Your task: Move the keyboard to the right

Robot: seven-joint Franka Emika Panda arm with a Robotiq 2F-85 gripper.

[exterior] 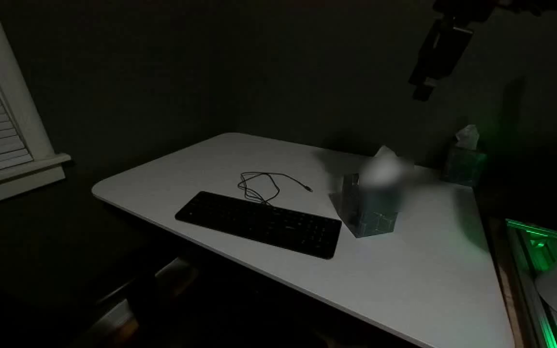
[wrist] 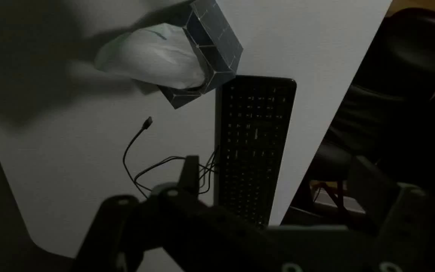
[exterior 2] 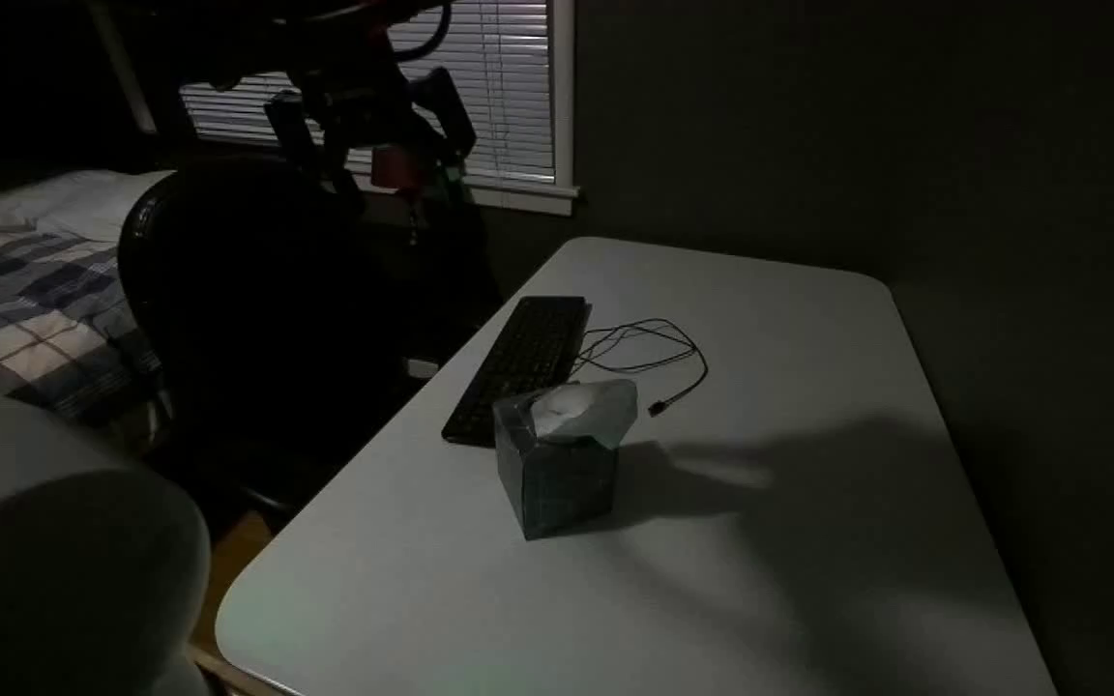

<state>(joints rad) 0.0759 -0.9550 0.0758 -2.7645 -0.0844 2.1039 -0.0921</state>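
The long flat black keyboard [exterior: 259, 223] lies on the white table near its long front edge. It also shows in an exterior view [exterior 2: 530, 348] and in the wrist view [wrist: 257, 124], where the gripper hides its lower end. My gripper [exterior: 422, 92] is up in the air, well above the table, and touches nothing. It also shows dark against the window in an exterior view [exterior 2: 402, 191]. In the wrist view the gripper [wrist: 275, 162] has its fingers wide apart with nothing between them; the keyboard lies below.
A tissue box [exterior: 377, 222] with a white tissue stands close to one end of the keyboard; it also shows in the wrist view [wrist: 217, 41]. A thin looped cable [exterior: 278, 188] lies behind the keyboard. A second tissue box [exterior: 464, 164] stands at the far corner. A dark chair [exterior 2: 248, 319] stands beside the table.
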